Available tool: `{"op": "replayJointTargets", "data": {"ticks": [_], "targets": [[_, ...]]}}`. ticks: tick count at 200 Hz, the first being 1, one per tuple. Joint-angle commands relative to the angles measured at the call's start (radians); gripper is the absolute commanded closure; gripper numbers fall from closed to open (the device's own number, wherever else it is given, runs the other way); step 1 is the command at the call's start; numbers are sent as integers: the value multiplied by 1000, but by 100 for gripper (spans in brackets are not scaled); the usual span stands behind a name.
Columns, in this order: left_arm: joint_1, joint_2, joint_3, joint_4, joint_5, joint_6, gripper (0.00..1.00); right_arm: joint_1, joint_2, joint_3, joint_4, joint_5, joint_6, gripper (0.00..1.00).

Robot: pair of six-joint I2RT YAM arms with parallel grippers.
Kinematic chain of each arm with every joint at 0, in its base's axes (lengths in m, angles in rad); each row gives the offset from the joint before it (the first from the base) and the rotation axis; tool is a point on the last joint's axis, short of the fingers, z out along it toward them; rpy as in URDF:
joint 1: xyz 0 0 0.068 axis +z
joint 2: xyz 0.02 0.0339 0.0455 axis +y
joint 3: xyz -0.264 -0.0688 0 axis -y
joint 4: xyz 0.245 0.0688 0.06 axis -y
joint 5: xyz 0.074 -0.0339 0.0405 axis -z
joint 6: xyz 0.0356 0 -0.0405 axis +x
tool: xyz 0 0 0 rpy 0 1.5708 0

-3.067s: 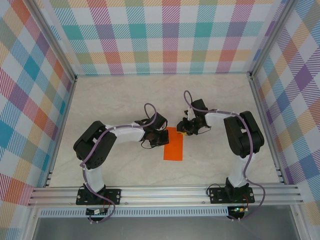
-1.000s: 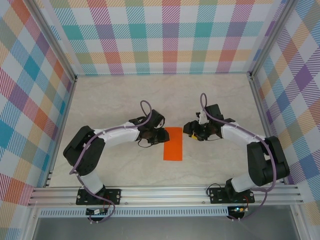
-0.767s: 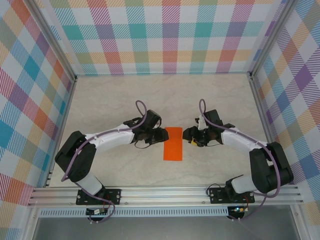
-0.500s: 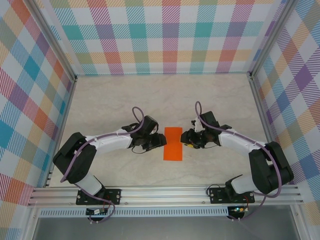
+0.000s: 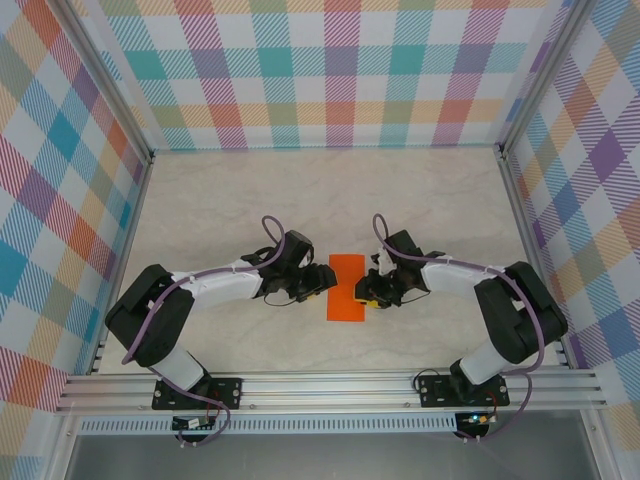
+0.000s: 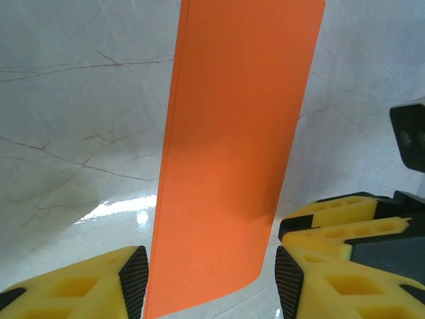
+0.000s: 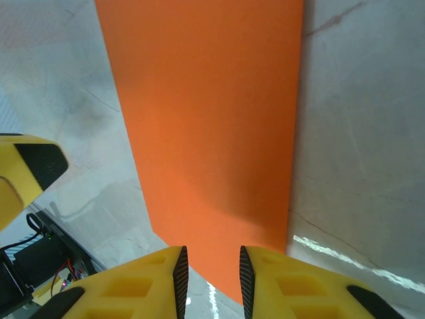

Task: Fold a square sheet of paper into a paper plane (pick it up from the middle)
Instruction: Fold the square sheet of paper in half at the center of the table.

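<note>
1. Walls of pastel checked cloth (image 5: 340, 70) are seen on three sides of the work space.
2. A pale, marble-patterned tabletop (image 5: 220, 200) is spread between them. A silver aluminium rail (image 5: 330, 385) is fixed along its near edge.
3. The black and white left arm (image 5: 220, 285) and right arm (image 5: 470, 275) are bent inward from their bases. Their wrists are brought face to face near the middle of the table.
4. A thin, bright orange sheet of paper (image 5: 347, 288) is laid flat at the middle of the tabletop, between the two wrists. It is seen as a narrow rectangle, longer than wide. A doubled edge is shown along one long side in the left wrist view (image 6: 232, 133).
5. The yellow, black-padded left gripper (image 5: 320, 283) is placed just beside the paper's left edge. In its own view (image 6: 206, 279) the jaws are spread wide, with one end of the paper lying in the gap.
6. The right gripper (image 5: 368, 295) is set at the paper's right edge. In its own view (image 7: 210, 266) the jaws are drawn close together, with an end of the paper (image 7: 206, 119) in the narrow gap. Whether the paper is pinched cannot be told.
</note>
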Motion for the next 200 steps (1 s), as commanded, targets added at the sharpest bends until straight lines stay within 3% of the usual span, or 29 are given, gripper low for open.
{"op": "replayJointTargets", "data": {"ticks": [1, 200], "targets": [[8, 5, -10, -4, 14, 0, 45, 6, 15, 18, 11, 4, 6, 71], [-32, 88, 31, -39, 54, 18, 48, 6, 25, -45, 13, 66, 14, 71]]}}
